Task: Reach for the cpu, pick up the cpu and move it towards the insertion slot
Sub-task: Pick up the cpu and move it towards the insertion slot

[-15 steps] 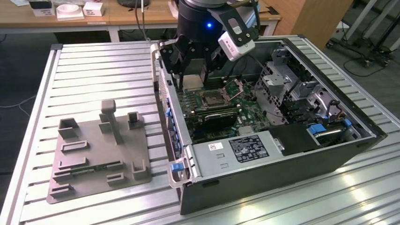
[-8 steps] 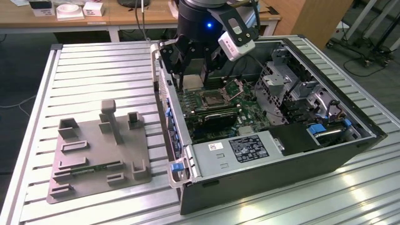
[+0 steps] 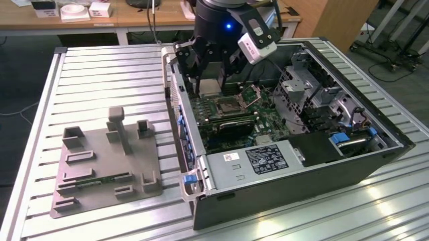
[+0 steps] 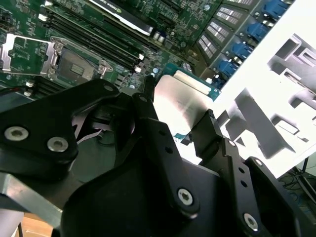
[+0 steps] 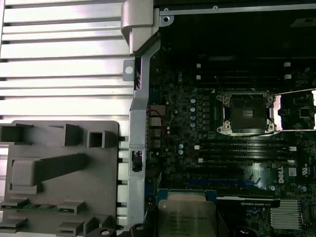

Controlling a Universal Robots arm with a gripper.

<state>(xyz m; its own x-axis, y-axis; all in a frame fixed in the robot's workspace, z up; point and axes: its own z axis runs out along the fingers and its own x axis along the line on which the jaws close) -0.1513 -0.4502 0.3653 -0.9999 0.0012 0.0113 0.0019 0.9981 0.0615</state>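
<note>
Silvery cpu [image 4: 180, 106] in tool [image 4: 175, 123], above green motherboard [image 4: 163, 29].

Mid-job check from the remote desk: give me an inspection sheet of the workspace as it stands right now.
Surface: ribbed metal table, carrying the open computer case and the grey tray.
Job's things: cpu gripped, raised over the motherboard near the case wall; insertion slot open, its hinged plate swung aside, nothing in it.
Clutter: memory stick lying in the grey tray.
Grippers: gripper shut on the cpu's edges, inside the case, short of the insertion slot.
Cables: red wire on the motherboard by the case wall; cables on the floor at the exterior view's right.
Surroundings: wooden desk with small boxes behind the table.
</note>
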